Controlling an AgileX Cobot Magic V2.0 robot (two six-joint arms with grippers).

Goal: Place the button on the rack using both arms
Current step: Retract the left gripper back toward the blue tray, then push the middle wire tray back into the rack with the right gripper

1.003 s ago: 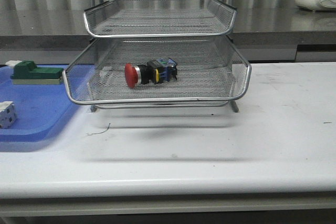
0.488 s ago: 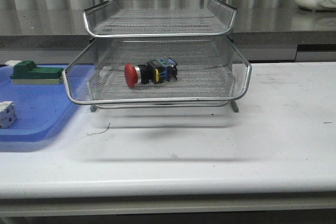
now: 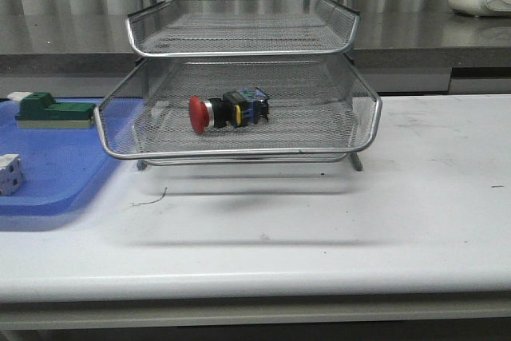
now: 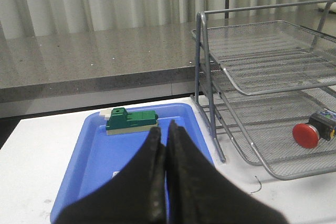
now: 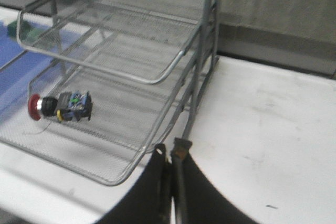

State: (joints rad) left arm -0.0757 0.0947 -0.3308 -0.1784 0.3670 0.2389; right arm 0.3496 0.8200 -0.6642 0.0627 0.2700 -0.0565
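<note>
The button [image 3: 227, 111] lies on its side on the lower shelf of the silver wire rack [image 3: 239, 151], red head to the left. It also shows in the left wrist view [image 4: 314, 129] and in the right wrist view [image 5: 60, 106]. No arm shows in the front view. My left gripper [image 4: 163, 129] is shut and empty, above the blue tray and left of the rack. My right gripper [image 5: 170, 152] is shut and empty, off the rack's [image 5: 157, 80] front right corner.
A blue plastic tray [image 3: 48, 189] sits left of the rack with a green-and-beige block [image 3: 52, 111] and a small white cube-like part [image 3: 9, 175]. A thin wire scrap [image 3: 152, 197] lies on the white table before the rack. A grey counter runs behind.
</note>
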